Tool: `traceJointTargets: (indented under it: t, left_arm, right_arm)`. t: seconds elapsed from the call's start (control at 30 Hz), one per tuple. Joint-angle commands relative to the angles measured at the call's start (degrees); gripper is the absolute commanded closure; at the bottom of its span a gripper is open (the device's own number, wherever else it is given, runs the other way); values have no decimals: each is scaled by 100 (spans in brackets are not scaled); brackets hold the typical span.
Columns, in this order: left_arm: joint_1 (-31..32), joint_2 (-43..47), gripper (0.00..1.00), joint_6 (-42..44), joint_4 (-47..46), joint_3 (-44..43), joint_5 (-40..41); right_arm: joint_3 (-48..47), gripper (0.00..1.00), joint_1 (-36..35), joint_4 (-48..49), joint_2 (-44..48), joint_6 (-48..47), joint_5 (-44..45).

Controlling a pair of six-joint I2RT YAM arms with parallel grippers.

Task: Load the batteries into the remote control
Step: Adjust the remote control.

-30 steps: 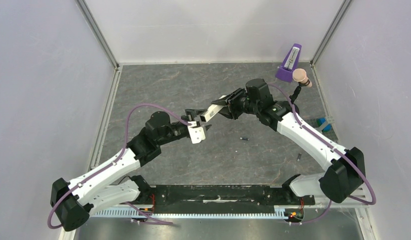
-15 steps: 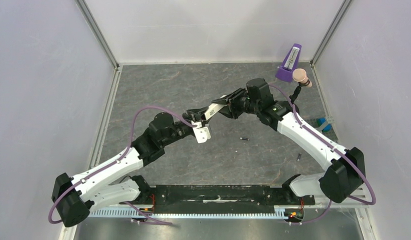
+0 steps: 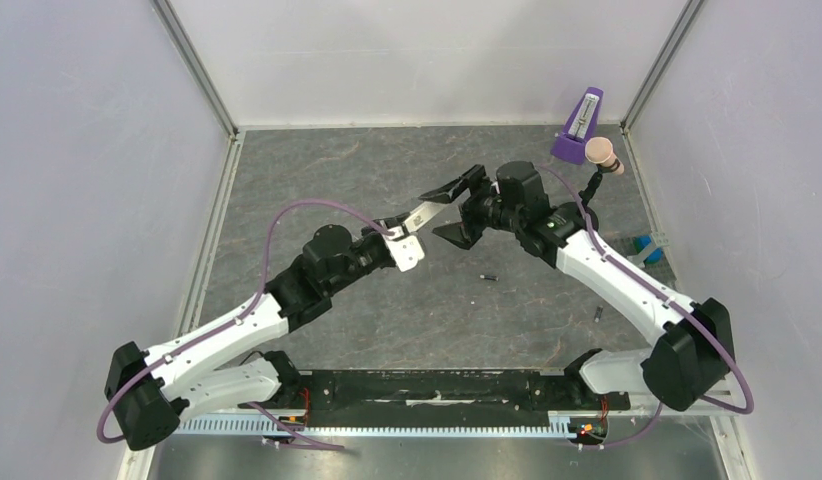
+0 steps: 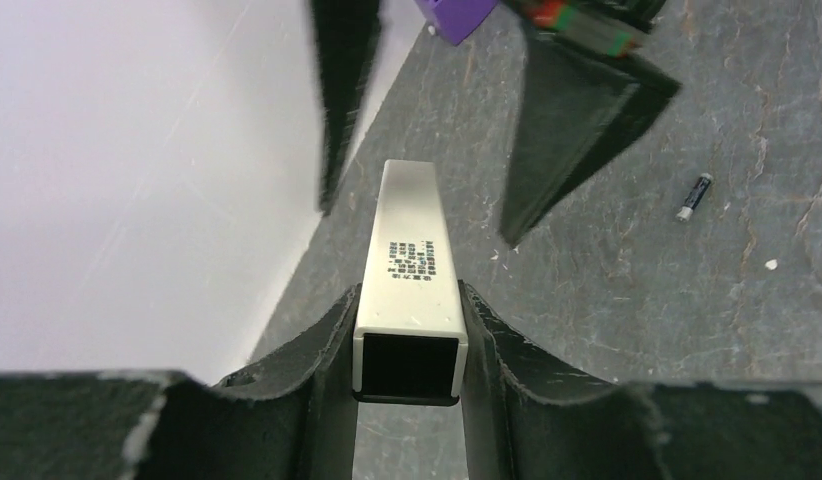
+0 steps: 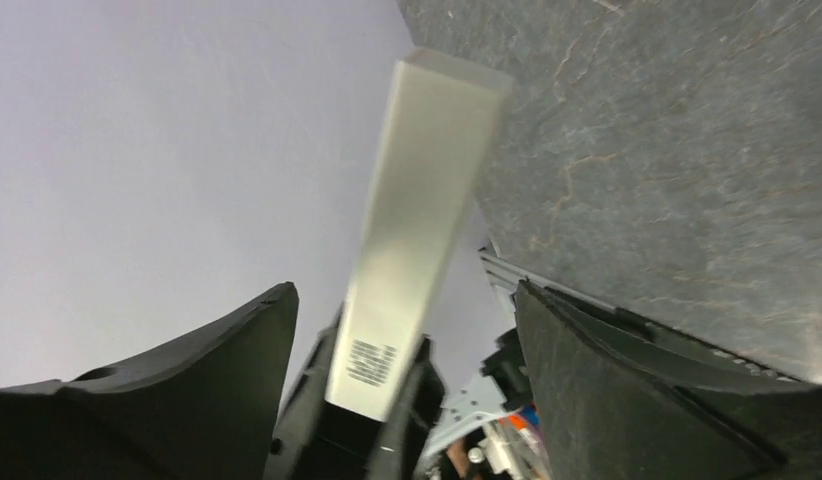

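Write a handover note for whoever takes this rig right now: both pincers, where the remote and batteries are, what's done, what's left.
Left pincer: shut on one end of the remote control, holding it up off the table.
Right pincer: open, fingers either side of the remote's far end, not gripping it.
Batteries: first battery lies on the table near the right pincer; second battery lies beside the right forearm.
Done: remote in hand.
Left: pick up both cells and load them.

Print on the remote control (image 4: 410,215) too small for reading, its flanks behind jaws of the left gripper (image 4: 408,315).
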State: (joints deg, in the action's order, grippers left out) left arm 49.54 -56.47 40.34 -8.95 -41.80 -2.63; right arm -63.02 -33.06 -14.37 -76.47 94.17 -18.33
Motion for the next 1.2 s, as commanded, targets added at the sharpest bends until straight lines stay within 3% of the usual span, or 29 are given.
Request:
traceJointTargets:
  t: [0.0,0.13,0.2,0.27,0.33,0.57,0.73,0.97,1.17]
  left_arm:
    - [3,347,98,-1306,75,-365,526]
    - [-19,763,98,-2271,599,-587,1042]
    - [-62,927,98,-2813,1076,-811,1187]
    - [-183,1031,98,-3410,1551,-1073,944]
    - [-421,1096,98,-3947,1934,-1279,399]
    - [-1636,1150,98,-5229,1603,-1269,-2181]
    - [-2366,826,98,-5681,756,-1278,-4054]
    - [-2405,723,98,-5449,58,-1120,-4459]
    - [-2404,770,98,-5377,-913,-693,-4606]
  right_arm:
    - [695,14,195,753,508,-716,-304]
    - [1616,2,497,1844,1056,-1332,-748]
    - [2205,2,739,3327,1360,-1422,-1321]
    - [2745,2,1075,4946,1512,-980,-1996]
    - [2755,2,1249,5632,1494,-868,-2430]
    - [1135,2,1267,3739,1339,-2819,-2492]
    - [955,2,1258,3666,1089,-2560,-2637]
    - [693,2,1258,2736,1079,-3029,-2632]
    - [798,2,1211,3034,1053,-2698,-2801]
